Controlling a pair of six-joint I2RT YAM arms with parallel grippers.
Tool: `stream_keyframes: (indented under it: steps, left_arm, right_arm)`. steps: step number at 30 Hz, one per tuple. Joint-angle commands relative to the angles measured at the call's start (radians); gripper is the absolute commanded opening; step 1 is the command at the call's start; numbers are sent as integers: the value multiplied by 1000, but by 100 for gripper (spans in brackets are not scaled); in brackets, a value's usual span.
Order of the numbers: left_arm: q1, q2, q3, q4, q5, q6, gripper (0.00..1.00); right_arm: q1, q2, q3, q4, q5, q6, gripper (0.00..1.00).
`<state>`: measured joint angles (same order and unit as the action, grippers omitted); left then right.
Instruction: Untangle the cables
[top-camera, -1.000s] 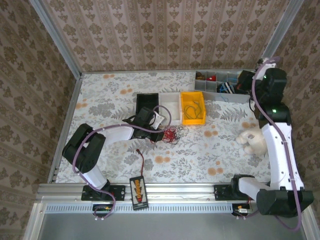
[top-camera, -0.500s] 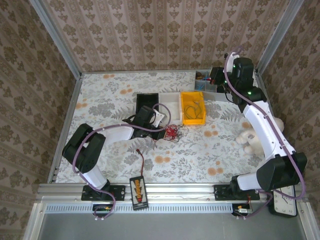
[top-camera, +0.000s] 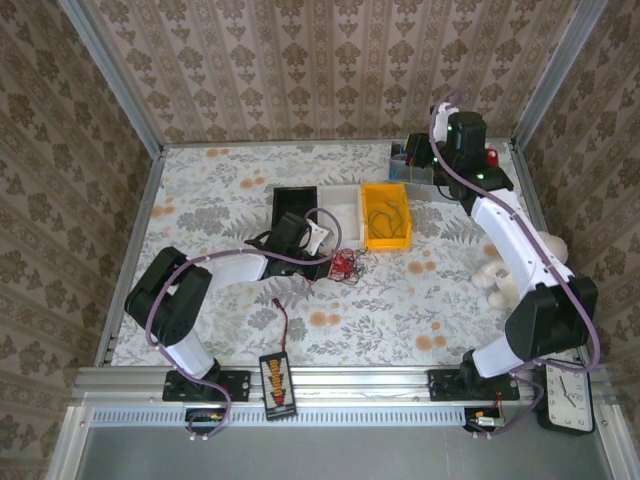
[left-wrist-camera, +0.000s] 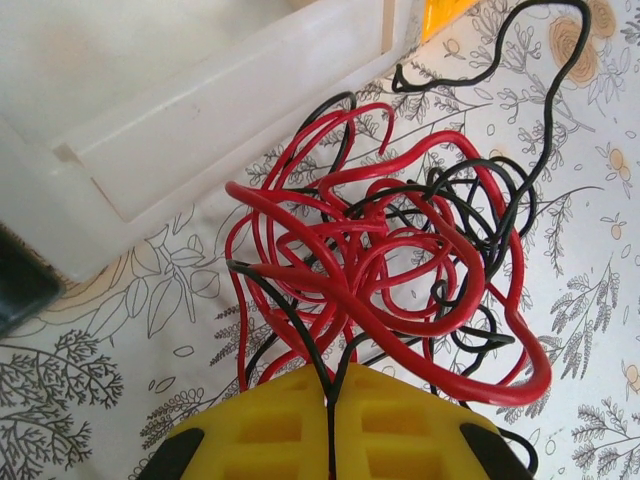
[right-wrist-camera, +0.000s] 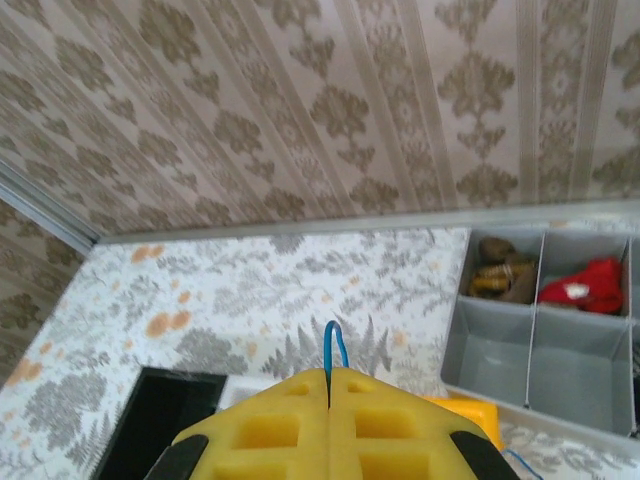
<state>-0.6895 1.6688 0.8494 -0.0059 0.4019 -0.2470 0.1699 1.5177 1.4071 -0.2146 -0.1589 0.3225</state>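
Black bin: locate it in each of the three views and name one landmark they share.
Top external: black bin left of centre, just left of the white bin.
Left wrist: black bin a dark sliver at the left edge, cables to its right.
Right wrist: black bin lower left, beside the right gripper shut on a blue wire.
Shared landmark: the white bin next to it.

The right arm (top-camera: 505, 235) has swung way over. A second ago it was standing up along the right edge, and now it leans across toward the far corner with the right gripper (top-camera: 418, 152) over the left end of the grey divider tray (right-wrist-camera: 500, 360). With the arm out of the way you can see more of the cream plush toy (top-camera: 497, 276), plus a clock (top-camera: 567, 398) down at the near right corner.
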Motion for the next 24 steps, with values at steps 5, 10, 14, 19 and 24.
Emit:
stream_keyframes:
  steps: [5, 10, 14, 19, 24]
  left_arm:
    - [-5, 4, -12, 14, 18, -18, 0]
    - [-8, 8, -9, 12, 17, -19, 0]
    - [-9, 8, -7, 9, 17, -17, 0]
    - [-13, 11, 2, -4, 15, -15, 0]
    - [-13, 9, 4, -10, 12, -15, 0]
  right_arm:
    - [29, 77, -76, 23, -17, 30, 0]
    - [55, 120, -107, 9, 37, 35, 0]
    - [64, 171, -117, 0, 102, 48, 0]
    - [86, 239, -97, -16, 214, 59, 0]
    - [101, 308, -55, -68, 310, 78, 7]
